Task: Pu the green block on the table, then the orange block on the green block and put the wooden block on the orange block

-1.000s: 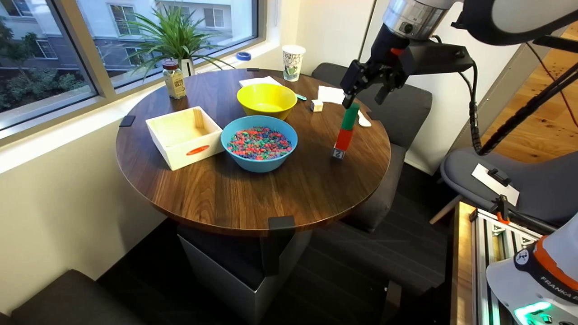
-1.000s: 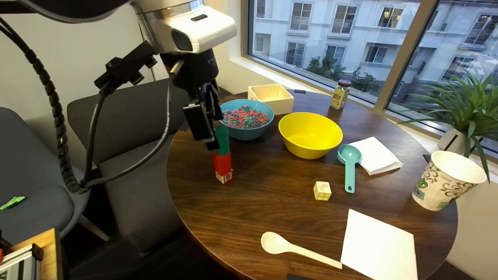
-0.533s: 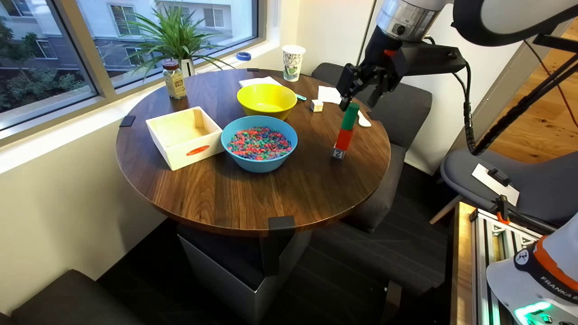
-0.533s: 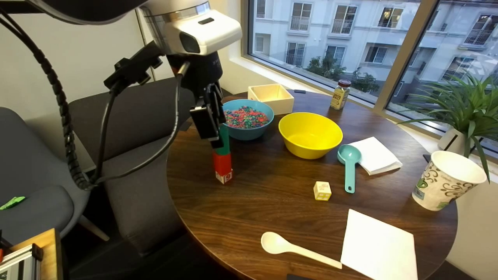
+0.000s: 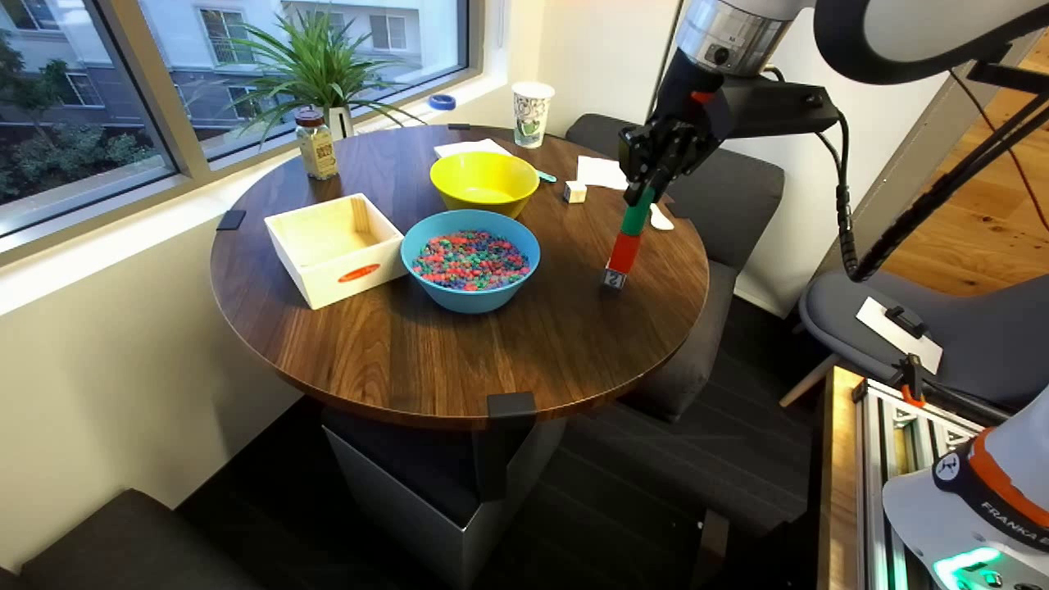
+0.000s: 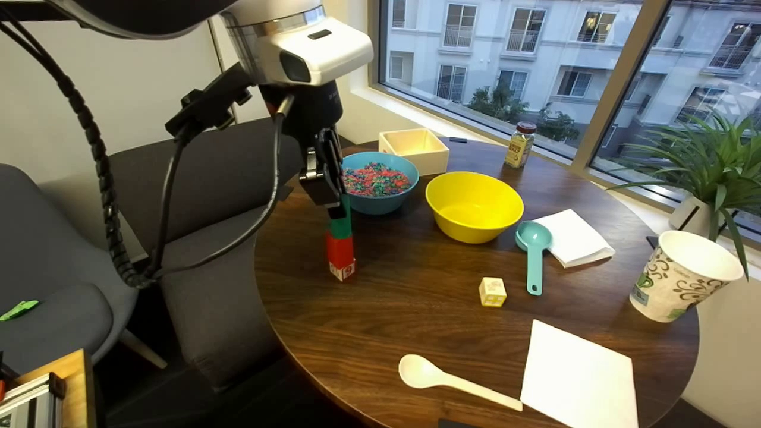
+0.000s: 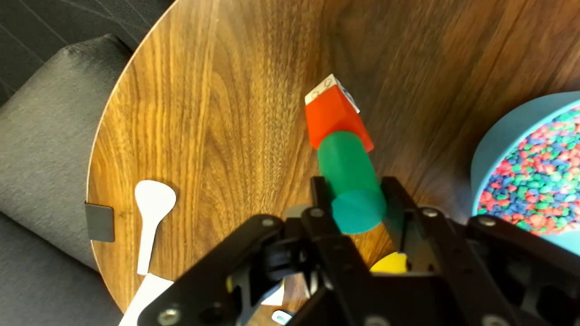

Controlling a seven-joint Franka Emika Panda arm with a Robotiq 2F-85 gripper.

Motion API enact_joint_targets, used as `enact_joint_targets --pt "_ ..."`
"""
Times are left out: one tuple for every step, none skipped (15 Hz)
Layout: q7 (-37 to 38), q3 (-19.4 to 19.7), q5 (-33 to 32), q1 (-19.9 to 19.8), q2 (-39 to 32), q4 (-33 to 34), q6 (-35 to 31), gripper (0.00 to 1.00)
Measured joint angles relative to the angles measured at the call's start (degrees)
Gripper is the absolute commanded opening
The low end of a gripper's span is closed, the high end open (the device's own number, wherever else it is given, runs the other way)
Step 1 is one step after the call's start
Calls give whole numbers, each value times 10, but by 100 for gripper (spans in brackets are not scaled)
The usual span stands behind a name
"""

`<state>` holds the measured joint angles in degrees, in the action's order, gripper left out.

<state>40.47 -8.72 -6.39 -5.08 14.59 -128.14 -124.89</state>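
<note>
In both exterior views a small tower stands on the round brown table (image 5: 524,352). At its base is the lettered wooden block (image 6: 342,270), with the red-orange block (image 7: 333,113) on it. Topmost is the green block (image 7: 346,158), a cylinder whose lower end meets the orange block. From above, my gripper (image 7: 355,182) has closed round the upper part of the green block, a finger against each side. The green block's round top shows between the fingers in the wrist view; its upper sides are partly hidden by them. The tower leans slightly in perspective but looks upright.
Beside the tower stand a blue bowl (image 5: 469,301) of coloured bits and a yellow bowl (image 6: 469,232). A pale wooden tray (image 5: 328,288) lies beyond. Also on the table are another lettered cube (image 6: 492,292), a white spoon (image 6: 428,375), a teal scoop (image 6: 534,261) and a paper cup (image 6: 672,279).
The fingers stood apart around the green block's top a second ago and have now come together on it. The arm has shifted slightly over the tower; the blocks look unmoved.
</note>
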Motion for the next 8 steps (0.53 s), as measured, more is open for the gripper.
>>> enact_joint_targets --pt "0 0 0 0 0 0 0 8" --pt "0 0 0 1 -1 1 0 8" --pt "0 0 0 1 -1 2 0 8" --pt "0 0 0 1 -1 4 0 8" --pt "1 0 -1 1 0 7 0 8" --pt "1 1 -2 1 1 10 0 8" --pt "4 2 -6 1 2 15 0 8" --pt "9 4 -11 0 5 20 -3 8"
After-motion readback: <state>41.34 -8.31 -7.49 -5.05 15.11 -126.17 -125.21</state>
